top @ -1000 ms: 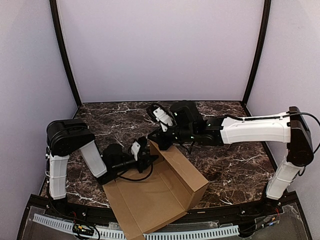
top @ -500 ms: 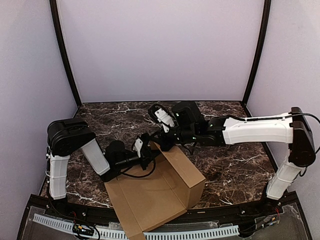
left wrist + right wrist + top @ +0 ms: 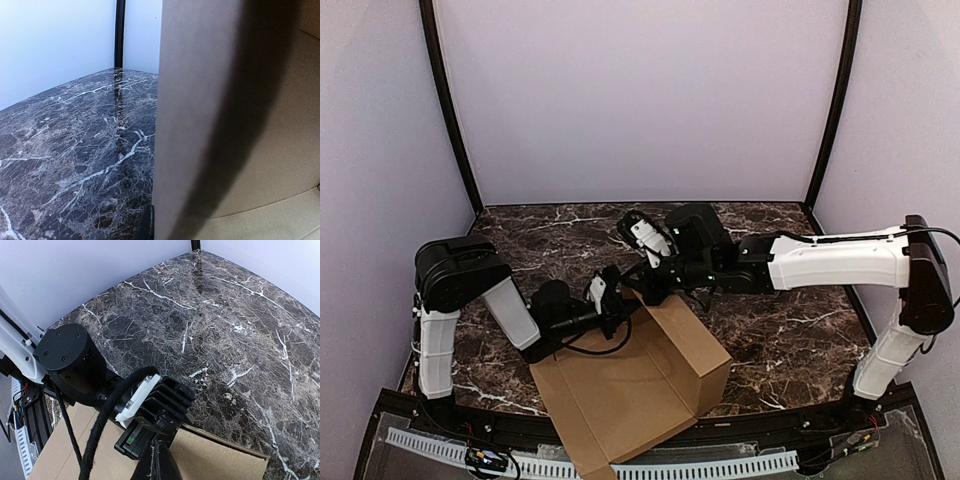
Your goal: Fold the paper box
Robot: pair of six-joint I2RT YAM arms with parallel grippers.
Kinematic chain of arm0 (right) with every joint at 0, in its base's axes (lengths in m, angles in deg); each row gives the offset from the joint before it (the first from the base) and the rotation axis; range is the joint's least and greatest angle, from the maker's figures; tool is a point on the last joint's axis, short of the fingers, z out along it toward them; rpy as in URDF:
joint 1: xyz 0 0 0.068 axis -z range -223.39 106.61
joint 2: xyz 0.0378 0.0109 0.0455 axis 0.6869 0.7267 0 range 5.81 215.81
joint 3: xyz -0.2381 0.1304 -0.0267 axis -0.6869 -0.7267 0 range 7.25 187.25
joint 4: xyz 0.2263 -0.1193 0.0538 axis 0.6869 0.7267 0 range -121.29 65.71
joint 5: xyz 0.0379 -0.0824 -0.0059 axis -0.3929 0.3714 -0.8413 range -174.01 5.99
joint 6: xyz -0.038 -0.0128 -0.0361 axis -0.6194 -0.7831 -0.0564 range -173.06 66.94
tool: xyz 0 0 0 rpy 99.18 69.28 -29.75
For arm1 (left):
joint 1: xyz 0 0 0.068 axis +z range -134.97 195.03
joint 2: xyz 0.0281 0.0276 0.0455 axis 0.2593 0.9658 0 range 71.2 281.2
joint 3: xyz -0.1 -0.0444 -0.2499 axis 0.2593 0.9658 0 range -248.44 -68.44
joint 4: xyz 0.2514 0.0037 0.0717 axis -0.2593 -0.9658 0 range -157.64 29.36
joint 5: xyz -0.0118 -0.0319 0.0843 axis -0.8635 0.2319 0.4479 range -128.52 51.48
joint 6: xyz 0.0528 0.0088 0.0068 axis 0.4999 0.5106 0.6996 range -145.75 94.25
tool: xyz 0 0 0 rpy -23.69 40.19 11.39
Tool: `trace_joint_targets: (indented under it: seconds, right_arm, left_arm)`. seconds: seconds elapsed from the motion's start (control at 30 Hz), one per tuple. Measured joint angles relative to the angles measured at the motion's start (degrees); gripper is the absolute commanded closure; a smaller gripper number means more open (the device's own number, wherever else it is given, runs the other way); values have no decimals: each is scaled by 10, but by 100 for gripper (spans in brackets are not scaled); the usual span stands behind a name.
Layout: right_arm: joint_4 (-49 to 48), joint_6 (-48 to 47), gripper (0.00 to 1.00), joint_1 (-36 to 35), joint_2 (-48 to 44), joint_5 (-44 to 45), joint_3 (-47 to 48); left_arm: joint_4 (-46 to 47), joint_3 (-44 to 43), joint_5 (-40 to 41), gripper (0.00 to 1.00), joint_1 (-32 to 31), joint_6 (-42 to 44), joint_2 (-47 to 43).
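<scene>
The paper box is plain brown cardboard lying at the near middle of the table, with a flat panel at the left and a raised wall at the right. My left gripper is at the box's far corner. In the left wrist view the cardboard stands upright against one dark finger, and the other finger is hidden behind it. My right gripper is just behind that corner. In the right wrist view its fingers are pressed together above the box wall, close to the left wrist's black body.
The dark marble table is walled by pale panels with black corner posts. The left arm's black cable crosses the cardboard. A perforated white strip runs along the near edge.
My left gripper has moved right and a little farther in, up to the box's far corner. The box has shifted slightly with it. The right arm has barely moved.
</scene>
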Motion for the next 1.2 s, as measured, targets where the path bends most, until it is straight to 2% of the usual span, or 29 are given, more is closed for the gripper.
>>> trace_joint_targets:
  seconds: [0.33, 0.53, 0.8, 1.1, 1.13, 1.2]
  right_arm:
    - [44, -1, 100, -3, -25, 15, 3]
    - [87, -6, 100, -3, -75, 37, 4]
    - [84, 3, 100, -3, -75, 41, -26]
    - [38, 21, 100, -3, -83, 40, -61]
    - [40, 21, 99, -2, -86, 40, -61]
    - [50, 22, 82, -3, -91, 42, -61]
  left_arm:
    - [-2, 0, -10, 99, 0, 2, 0]
    - [-2, 0, -13, 99, 2, 5, 0]
    - [-3, 0, -19, 99, 3, 7, 0]
    - [-13, -2, -26, 99, 4, 13, -2]
    - [-14, -2, -26, 99, 4, 14, -3]
    - [-19, -2, -27, 99, 4, 17, -6]
